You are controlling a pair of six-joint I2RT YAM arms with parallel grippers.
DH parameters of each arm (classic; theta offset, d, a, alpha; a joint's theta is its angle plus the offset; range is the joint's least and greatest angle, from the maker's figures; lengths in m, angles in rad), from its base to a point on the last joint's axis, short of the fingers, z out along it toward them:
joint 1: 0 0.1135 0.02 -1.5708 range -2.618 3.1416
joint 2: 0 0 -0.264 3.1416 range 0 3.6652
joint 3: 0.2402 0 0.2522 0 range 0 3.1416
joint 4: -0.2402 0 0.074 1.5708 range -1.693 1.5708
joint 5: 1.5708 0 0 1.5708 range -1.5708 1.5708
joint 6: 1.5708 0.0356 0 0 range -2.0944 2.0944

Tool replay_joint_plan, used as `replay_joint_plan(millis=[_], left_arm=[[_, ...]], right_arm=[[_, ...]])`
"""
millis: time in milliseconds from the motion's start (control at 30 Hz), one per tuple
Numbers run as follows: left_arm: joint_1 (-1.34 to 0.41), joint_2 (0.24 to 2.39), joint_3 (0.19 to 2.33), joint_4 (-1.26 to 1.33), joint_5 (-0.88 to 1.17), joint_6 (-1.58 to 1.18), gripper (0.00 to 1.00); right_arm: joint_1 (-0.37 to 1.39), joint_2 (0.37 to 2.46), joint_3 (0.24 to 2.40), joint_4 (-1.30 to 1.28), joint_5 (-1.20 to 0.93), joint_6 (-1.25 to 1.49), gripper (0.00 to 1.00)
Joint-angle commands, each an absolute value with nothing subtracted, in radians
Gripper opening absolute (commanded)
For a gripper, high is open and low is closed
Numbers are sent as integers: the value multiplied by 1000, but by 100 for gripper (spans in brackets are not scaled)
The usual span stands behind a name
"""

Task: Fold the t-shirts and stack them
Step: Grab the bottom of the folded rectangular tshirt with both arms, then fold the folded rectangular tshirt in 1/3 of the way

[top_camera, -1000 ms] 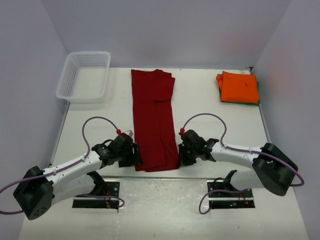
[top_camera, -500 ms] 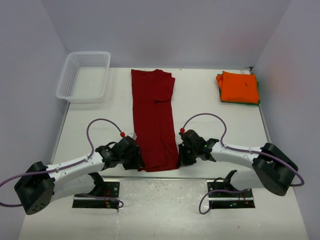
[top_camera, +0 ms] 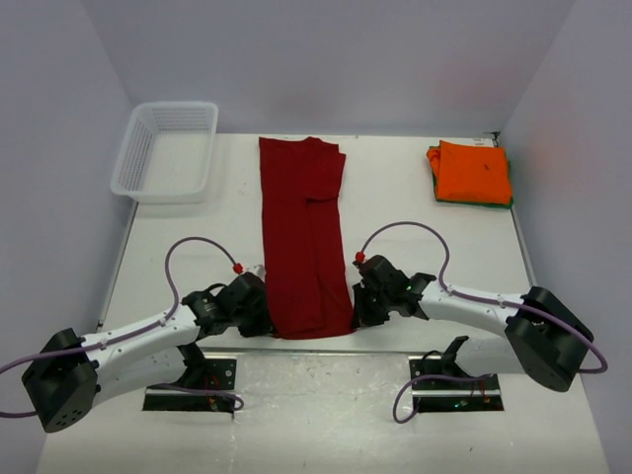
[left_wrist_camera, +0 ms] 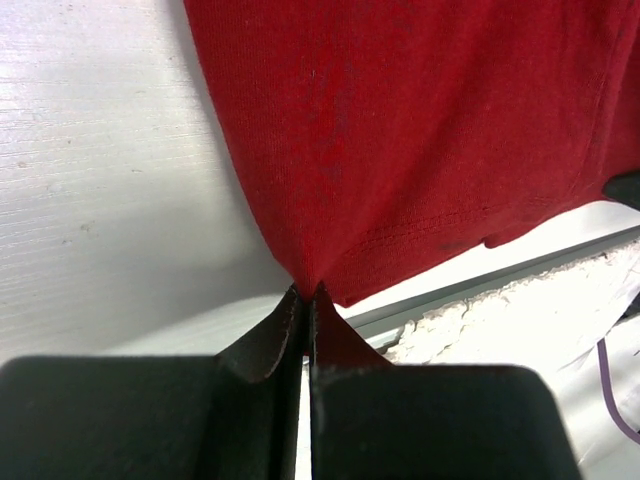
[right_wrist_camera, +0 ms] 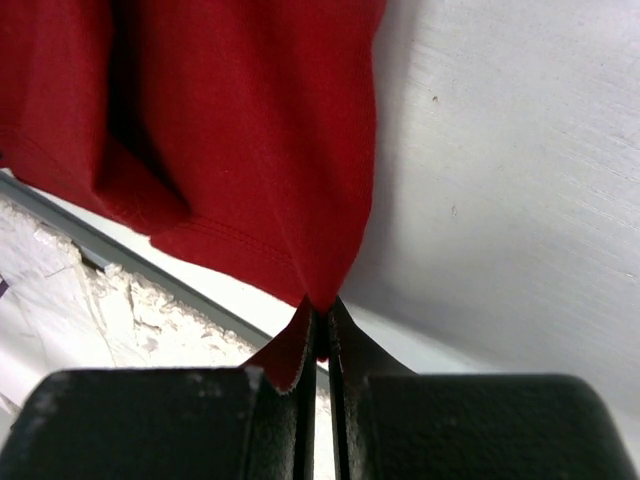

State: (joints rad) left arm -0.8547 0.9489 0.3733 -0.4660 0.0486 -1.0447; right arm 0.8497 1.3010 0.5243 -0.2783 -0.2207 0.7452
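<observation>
both near corners of the dark red t-shirt (top_camera: 301, 237) are taken, top view: your left gripper (top_camera: 268, 318) one, right gripper (top_camera: 355, 314) the other; it lies on the table (top_camera: 415, 237). left wrist: jaws pinched on the hem. right wrist: same clamp.

Up in the far-left corner sits the white plastic mesh basket (top_camera: 132, 150), square on the white table (top_camera: 415, 227) and close against the left wall (top_camera: 49, 178). Pale lilac walls box the table in, back wall (top_camera: 326, 59) and right wall (top_camera: 583, 148) too. Down at the near edge, a metal strip (left_wrist_camera: 480, 280) borders a rough, crumbly white surface (left_wrist_camera: 500, 330).
</observation>
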Motion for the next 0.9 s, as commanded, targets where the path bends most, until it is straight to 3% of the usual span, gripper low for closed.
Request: replay_joint_plan(millis=[0,367,500,867], left_arm=[[-867,945,385,-502,57,-1020,0],[-870,950,524,-538,5,-945,0],[-854,1034,682,-581,-49,-865,0],[-549,1329,1030,-595,-74,-568,0]], right_arm=[[845,1249,583,-330,-195,684,0],[845,1232,814,-517,-164,604,0],[822,1285,906,-554,-133,581,0],[626,1561,1288,-661,-224,431,0]])
